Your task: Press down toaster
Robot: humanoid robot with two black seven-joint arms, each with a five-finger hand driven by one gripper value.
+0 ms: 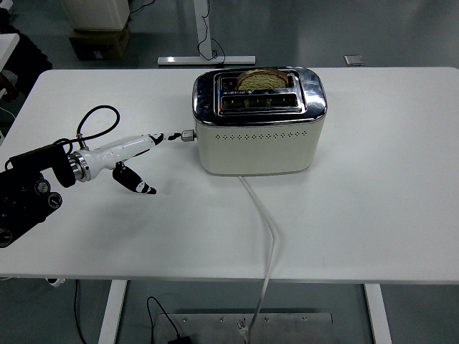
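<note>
Cream-coloured toaster [258,122] sitting toward the back middle of the white table [373,215], long side facing the camera. Shiny chrome top with two slots, row of tiny vent holes along the front just under the chrome. Slice of brown bread [262,79] in the rear slot, sunk low so only the rounded crust pokes above the rim. Front slot looks dark, can't tell what's in it. Small metal lever knob [188,135] sticking out of the left end, sitting partway down that side. White power cord [267,236] coming out from under the front, running toward the near edge and dropping off the table.

Left hand [140,161] reaching in from the left edge, black wrist block with a looped black cable [97,118] above it. Long white finger [128,148] stretched straight toward the knob, black tip touching it, pressing it down. One more black-and-white finger angled down toward the tabletop below it. Fingers spread, holding nothing.

Right arm nowhere to be seen.

Grey floor behind the table, with a cardboard box [100,39] at upper left and a white desk-leg base [206,60] with a dangling wire.
</note>
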